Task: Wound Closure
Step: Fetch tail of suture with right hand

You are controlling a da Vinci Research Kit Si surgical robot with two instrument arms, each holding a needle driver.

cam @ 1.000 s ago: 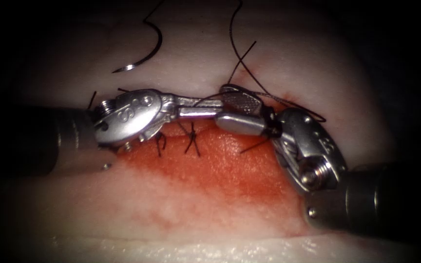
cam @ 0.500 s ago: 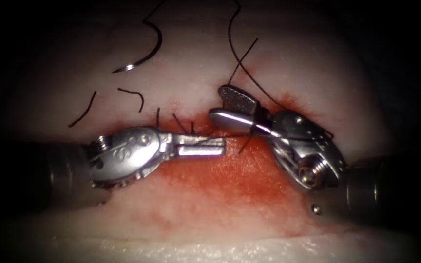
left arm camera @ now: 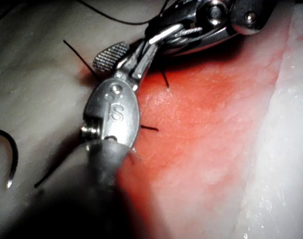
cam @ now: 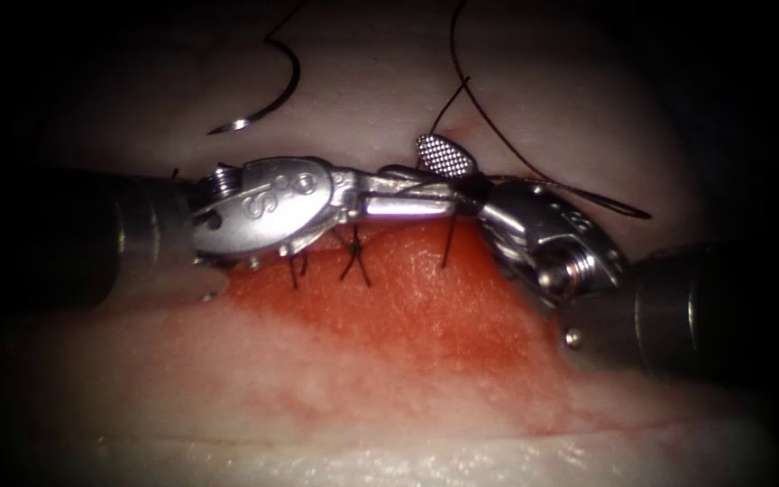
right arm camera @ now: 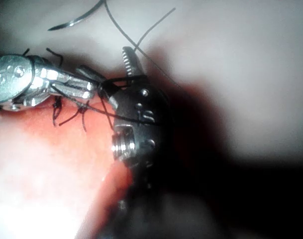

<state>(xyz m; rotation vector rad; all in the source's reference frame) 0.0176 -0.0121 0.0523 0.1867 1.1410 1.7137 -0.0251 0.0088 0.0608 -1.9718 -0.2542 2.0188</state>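
The curved needle [cam: 283, 88] lies free on the tissue [cam: 362, 406] beyond the cut, toward the left, and no tool holds it. It also appears in the left wrist view [left arm camera: 12, 154]. My left tool [cam: 448, 194] reaches rightward over the cut, its jaws shut on the thread [cam: 498, 144]. Its tips sit between the open jaws of my right tool [cam: 407, 160], whose ridged upper jaw stands up. Thread loops over the right tool's wrist and trails off to the right. A short thread tail [cam: 448, 243] hangs from where the tips meet. The right tool holds nothing.
Two tied stitches [cam: 353, 263] with short cut ends sit on the cut below the left tool. Red fluid [cam: 426, 316] stains the tissue in front of the cut. The thread runs up out of the picture from the meeting point.
Half a second ago the left tool was lower, in front of the cut; it has risen and moved right into the right tool's open jaws. The needle has not moved.
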